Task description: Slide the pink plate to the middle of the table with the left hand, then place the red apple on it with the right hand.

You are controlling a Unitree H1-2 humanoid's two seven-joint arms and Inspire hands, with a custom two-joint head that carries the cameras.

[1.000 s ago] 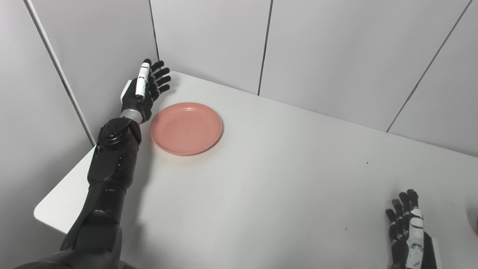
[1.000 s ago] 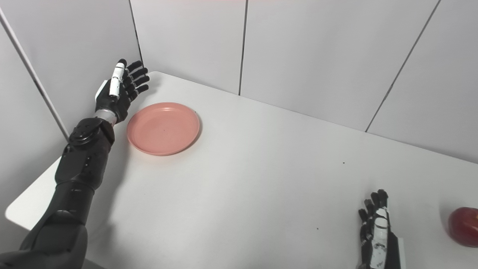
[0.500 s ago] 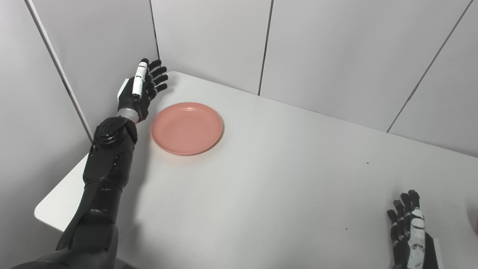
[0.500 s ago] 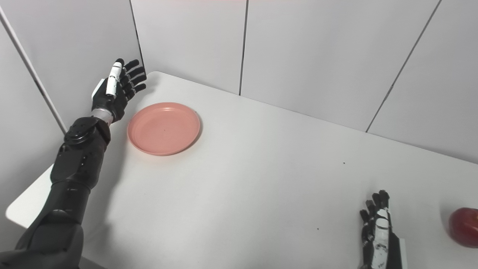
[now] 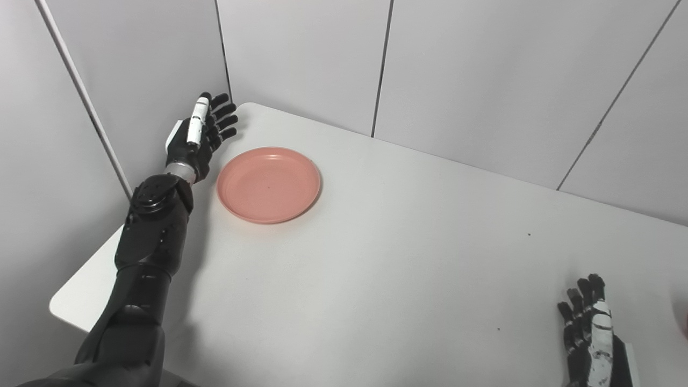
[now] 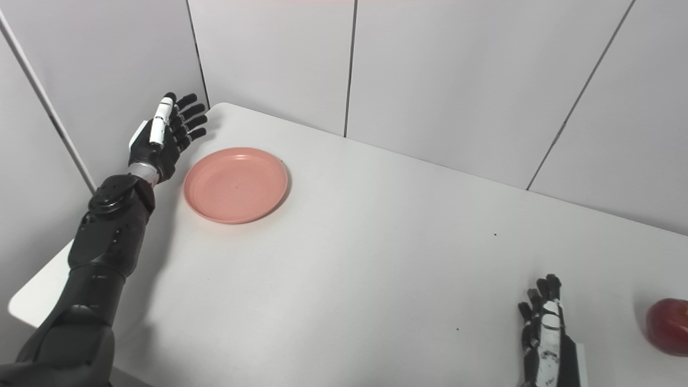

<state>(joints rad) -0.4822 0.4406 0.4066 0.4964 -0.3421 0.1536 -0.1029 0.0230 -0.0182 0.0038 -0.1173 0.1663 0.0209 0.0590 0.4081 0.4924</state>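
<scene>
Left eye view is showing the left robot hand [image 5: 200, 137] hovering with its fingers spread apart and holding nothing, just beside the left rim of the pink plate [image 5: 269, 184] but not touching it, at the far left corner of the white bench [image 5: 408, 269]. The plate is sitting flat and empty, well away from the middle of the bench, so the sliding step is judged not yet begun. Right eye view is showing the right robot hand [image 6: 547, 336] waiting low at the near right, fingers likewise apart and empty, with the red apple [image 6: 667, 325] lying just to its right at the picture's edge. Risk is gathering around the push: the left robot hand is standing close to the wall panels [image 5: 134, 70] and to the bench's rounded corner, so a reach behind the plate could be brushing the wall. A push landing off centre on the shallow rim could be spinning the plate rather than moving it straight, or the fingers could be riding over the low lip and tipping it. A plate stopping short of the middle would be leaving the right robot hand a long carry, and the round apple could be rolling off the bench's right edge if nudged during pickup.
</scene>
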